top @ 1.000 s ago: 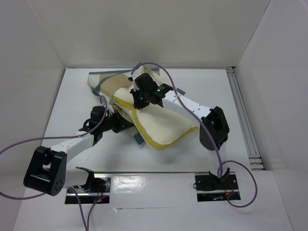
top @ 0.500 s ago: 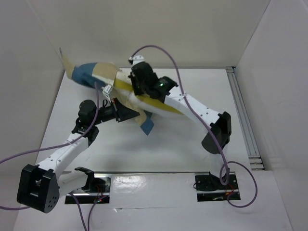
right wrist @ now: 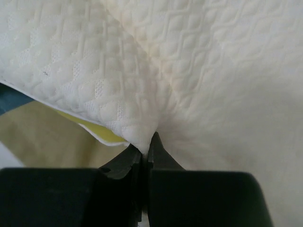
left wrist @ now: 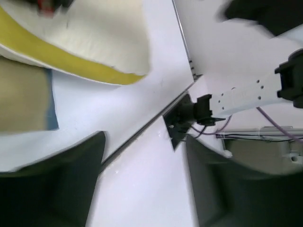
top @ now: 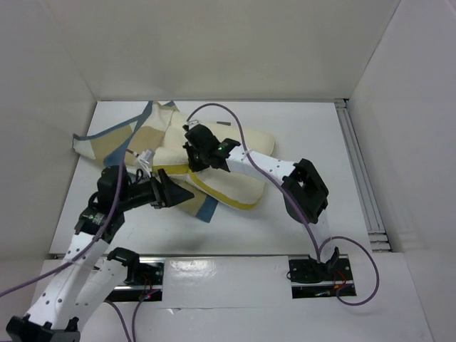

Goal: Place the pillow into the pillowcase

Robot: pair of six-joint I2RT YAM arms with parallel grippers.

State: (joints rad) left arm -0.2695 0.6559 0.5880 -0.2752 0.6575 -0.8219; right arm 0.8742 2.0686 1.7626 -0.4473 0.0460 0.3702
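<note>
Far left, the big fabric pillowcase (top: 107,142) of blue, tan and cream checks lies rumpled on the white table (top: 306,128). It runs back towards the middle and under the pillow, and one tan-and-blue corner pokes out at the near side. Next comes the left gripper (top: 182,194). Its fingers are spread apart with only bare table between them (left wrist: 144,142), holding nothing, and that loose corner sits just beside them, a little up and to the left in the wrist view. Then there's the right gripper (top: 194,158), pinched tight on a fold (right wrist: 146,146) of the large, soft, cream quilted pillow (top: 231,184) with the bright yellow edge. The pillow lies mid-table on top of the case, not inside it. Its long axis runs across the table, slanting towards the near right. The left arm looks the nearer one for grabbing the case's edge.
</note>
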